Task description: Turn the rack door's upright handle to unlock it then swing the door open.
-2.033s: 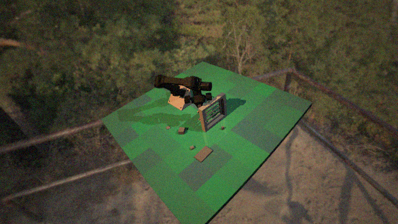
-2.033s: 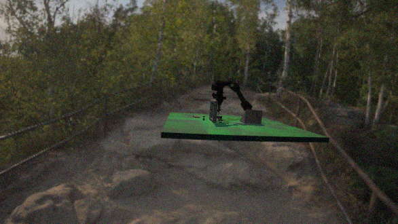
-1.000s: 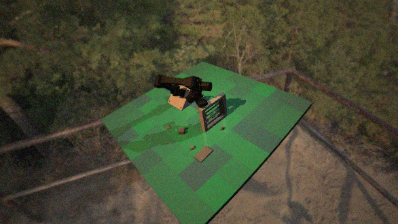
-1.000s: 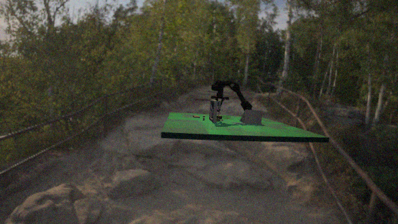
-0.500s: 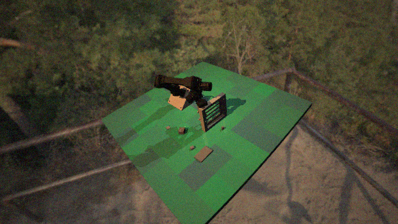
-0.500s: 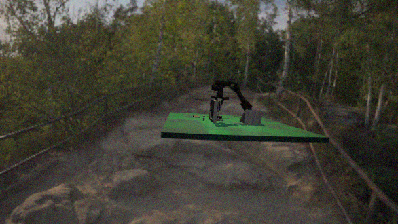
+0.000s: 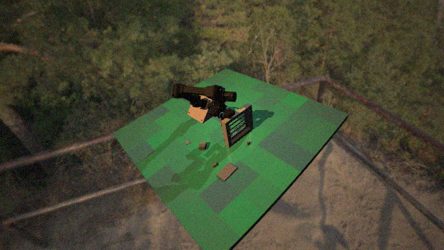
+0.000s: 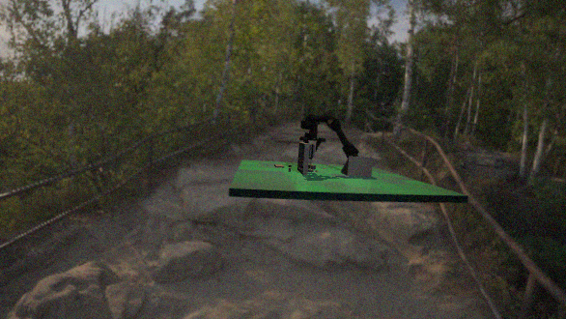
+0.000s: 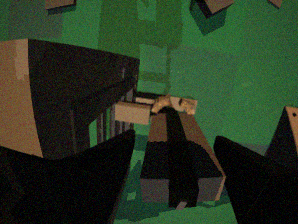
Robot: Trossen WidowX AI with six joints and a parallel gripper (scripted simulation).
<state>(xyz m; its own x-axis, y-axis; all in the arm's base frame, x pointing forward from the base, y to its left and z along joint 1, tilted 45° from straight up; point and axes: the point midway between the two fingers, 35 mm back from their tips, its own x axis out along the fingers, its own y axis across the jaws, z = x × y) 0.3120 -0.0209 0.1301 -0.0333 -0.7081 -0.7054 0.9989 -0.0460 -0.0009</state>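
Black robot arm (image 7: pixel 198 92) (image 8: pixel 333 123) over green tabletop (image 7: pixel 303 129) (image 8: pixel 338 190) (image 9: pixel 220 75), its gripper (image 8: pixel 316 152) (image 9: pixel 174 139) w/ fingers apart, one each side of upright handle (image 9: pixel 182 150). Slatted rack door (image 7: pixel 239 131) (image 9: pixel 82 102) stands upright nr tabletop's ctr; flat brown block (image 7: pixel 227 172) lies to the near side, top view.

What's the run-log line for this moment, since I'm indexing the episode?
gripper: open | handle: between the fingers, not clamped | door: upright | loose blocks: on table
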